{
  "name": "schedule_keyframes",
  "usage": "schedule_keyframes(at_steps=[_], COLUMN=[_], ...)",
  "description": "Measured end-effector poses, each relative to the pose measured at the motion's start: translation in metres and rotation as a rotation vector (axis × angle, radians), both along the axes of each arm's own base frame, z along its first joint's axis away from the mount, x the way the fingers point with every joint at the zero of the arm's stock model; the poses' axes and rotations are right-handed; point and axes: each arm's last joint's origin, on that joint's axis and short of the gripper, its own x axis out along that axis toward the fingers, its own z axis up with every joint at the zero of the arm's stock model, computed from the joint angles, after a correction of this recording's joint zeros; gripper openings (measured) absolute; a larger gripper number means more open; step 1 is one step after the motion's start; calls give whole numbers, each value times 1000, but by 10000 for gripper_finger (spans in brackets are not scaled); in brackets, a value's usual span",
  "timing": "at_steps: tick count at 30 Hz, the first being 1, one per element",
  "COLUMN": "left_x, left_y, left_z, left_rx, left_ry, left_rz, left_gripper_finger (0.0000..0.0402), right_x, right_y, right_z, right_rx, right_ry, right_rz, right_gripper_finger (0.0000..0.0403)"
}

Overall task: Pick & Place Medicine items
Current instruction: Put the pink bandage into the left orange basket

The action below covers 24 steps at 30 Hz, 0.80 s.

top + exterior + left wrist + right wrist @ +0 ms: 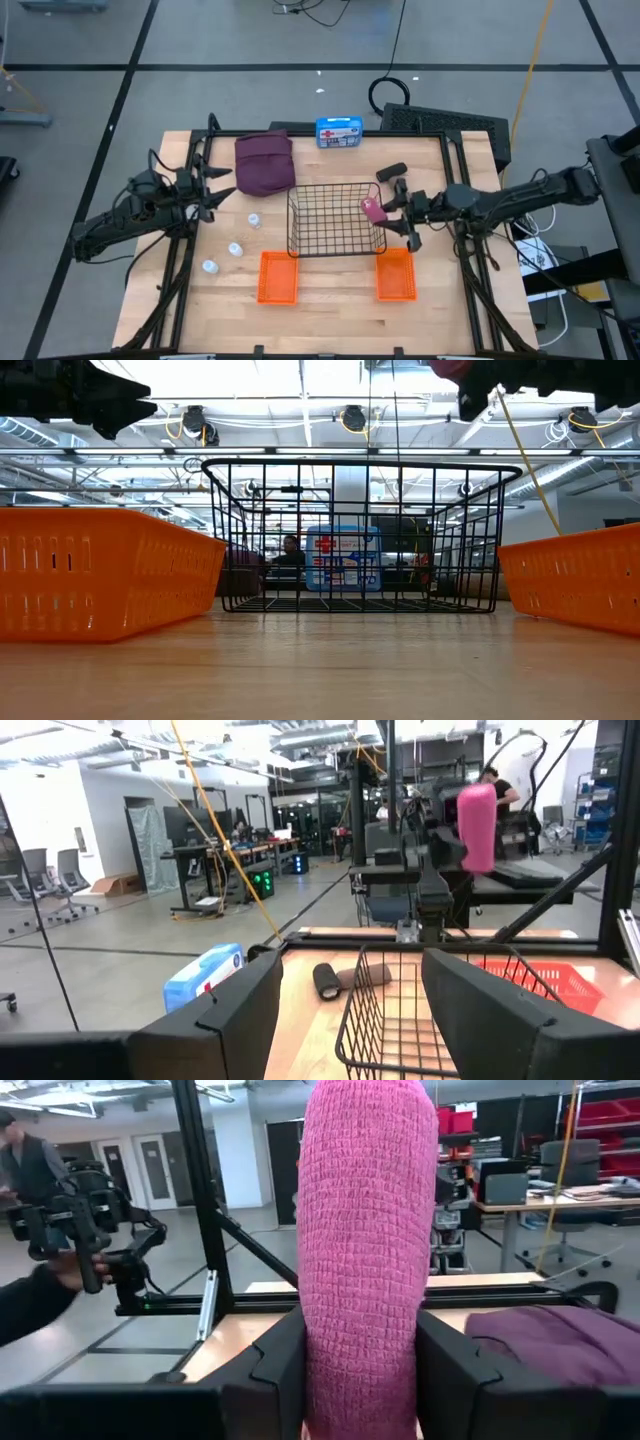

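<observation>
Pink cylinder (365, 1250), knit-textured up close in my right wrist view, sits clamped in my right tool (385, 212) above the wire basket's (335, 219) right rim; my left tool (215, 186) hangs spread and bare.

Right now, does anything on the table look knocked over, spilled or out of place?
Nothing stands out. The wire basket sits upright between the two orange bins, and three white bottles stand apart on the wood. The right claw holds the pink cylinder over the basket's edge; the left claw is open beside the maroon pouch.
</observation>
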Motion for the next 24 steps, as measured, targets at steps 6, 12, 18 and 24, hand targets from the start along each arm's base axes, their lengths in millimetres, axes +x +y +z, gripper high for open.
schedule_keyframes(at_steps=[6, 12, 18, 24], left_x=[-2, 3, 44, 109], left_y=[-1, 3, 9, 3], left_z=[10, 13, 16, 17], left_rx=[-136, -320, -393, -238], left_ry=[-137, -196, -188, -116], left_rz=[-34, -18, -110, -212], left_gripper_finger=[251, 251, 251, 251], right_x=[16, 33, 54, 74], right_y=[7, 4, -3, -10], right_z=[-7, -9, -11, -11], right_rx=[-13, -49, -100, -148], right_ry=[-40, -115, -74, -61], right_rz=[20, -13, -58, -104], right_gripper_finger=[128, 128, 128, 128])
